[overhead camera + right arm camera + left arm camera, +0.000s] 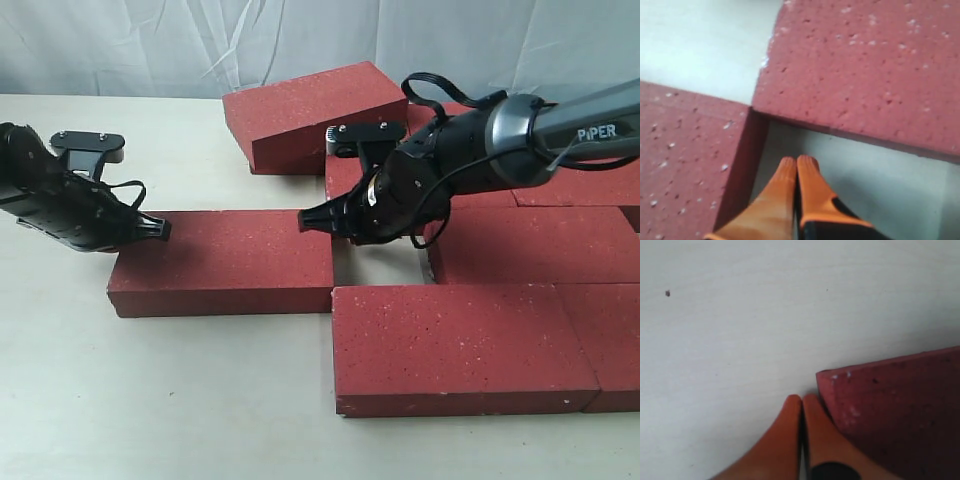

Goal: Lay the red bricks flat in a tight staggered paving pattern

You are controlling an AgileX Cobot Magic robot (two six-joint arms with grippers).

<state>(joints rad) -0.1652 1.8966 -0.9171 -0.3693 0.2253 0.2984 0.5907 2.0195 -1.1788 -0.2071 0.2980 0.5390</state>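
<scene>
A loose red brick (pixel 225 262) lies flat left of centre, close beside the laid red bricks: a front one (pixel 460 345) and a middle one (pixel 535 243). My left gripper (pixel 160 228) is shut and empty, its orange fingertips (pixel 810 405) against that brick's corner (pixel 890 405). My right gripper (pixel 305 220) is also shut and empty. It sits low in the gap (pixel 855 170) between two bricks, one brick (pixel 865 65) ahead of its tips and another (pixel 680 165) alongside. One more red brick (pixel 315 110) rests tilted at the back.
More red bricks (pixel 580 185) lie flat at the right, reaching the frame edge (pixel 610 340). Bare pale tabletop (pixel 150 400) spreads to the left and front. A white cloth backdrop (pixel 200 40) hangs behind the table.
</scene>
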